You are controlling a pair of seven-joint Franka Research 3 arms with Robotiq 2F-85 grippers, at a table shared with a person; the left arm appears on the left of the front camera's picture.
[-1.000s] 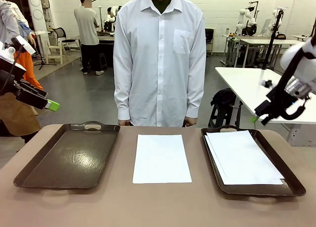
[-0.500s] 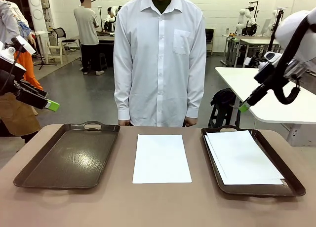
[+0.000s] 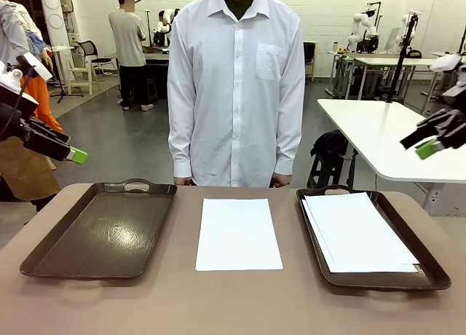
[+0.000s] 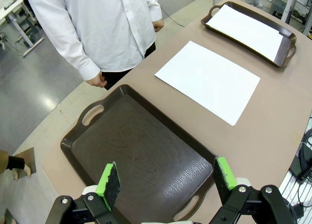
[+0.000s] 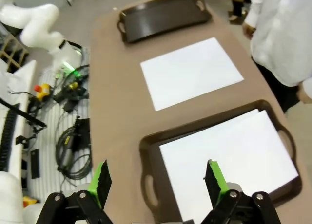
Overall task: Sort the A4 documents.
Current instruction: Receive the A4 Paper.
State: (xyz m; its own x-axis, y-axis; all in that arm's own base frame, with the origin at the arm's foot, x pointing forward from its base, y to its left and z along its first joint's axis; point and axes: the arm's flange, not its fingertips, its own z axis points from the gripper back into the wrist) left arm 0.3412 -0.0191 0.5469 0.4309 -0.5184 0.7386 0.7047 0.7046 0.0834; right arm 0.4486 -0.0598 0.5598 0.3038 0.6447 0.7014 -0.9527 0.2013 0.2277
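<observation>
Two dark brown rectangular trays with cut-out handles sit on one long brown table [image 3: 233, 309], and a person in a white shirt [image 3: 237, 95] stands at its far side with arms down. The empty tray [image 4: 141, 151] lies straight beneath the left pincer [image 4: 165, 174]. The loaded tray [image 5: 148, 158] lies straight beneath the right pincer [image 5: 157, 174]. That second tray holds a stack of plain white A4 paper sheets [image 5: 229, 156], a little fanned at one edge. A single white A4 paper sheet [image 5: 190, 73] lies flat on the bare tabletop beyond the right pincer, between the two trays and touching neither. Both pincers hang well above the table with their green-padded jaws spread wide, and neither holds anything. To my eye the paper will be feather-light, limp and easy to crease. Lying flat, it gives the pads no edge to bite. I would take it at a corner or short edge, lifted or slid clear first. On the stack, the top sheet may well drag its neighbour along.
</observation>
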